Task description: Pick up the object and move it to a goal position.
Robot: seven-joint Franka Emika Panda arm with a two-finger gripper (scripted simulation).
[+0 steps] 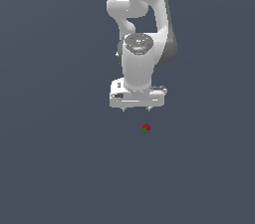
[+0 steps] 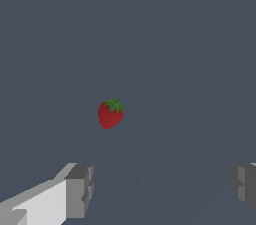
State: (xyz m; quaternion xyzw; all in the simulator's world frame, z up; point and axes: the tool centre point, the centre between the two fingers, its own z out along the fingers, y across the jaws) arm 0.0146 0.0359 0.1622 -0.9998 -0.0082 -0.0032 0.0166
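The object is a tiny red strawberry-like lump with a green patch point(image 1: 145, 128), lying on the flat grey surface. It also shows in the wrist view point(image 2: 110, 113), red with green leaves. My white gripper point(image 1: 136, 109) hangs above the surface, a little toward the exterior view's left of the strawberry and apart from it. Only two short fingertip stubs show under the hand. In the wrist view the gripper point(image 2: 162, 189) is open, its grey pads point(image 2: 80, 189) set wide apart and empty, with the strawberry outside the gap.
A plain dark grey surface point(image 1: 60, 168) fills both views. The white arm point(image 1: 142, 14) rises behind the gripper. No other objects or edges show.
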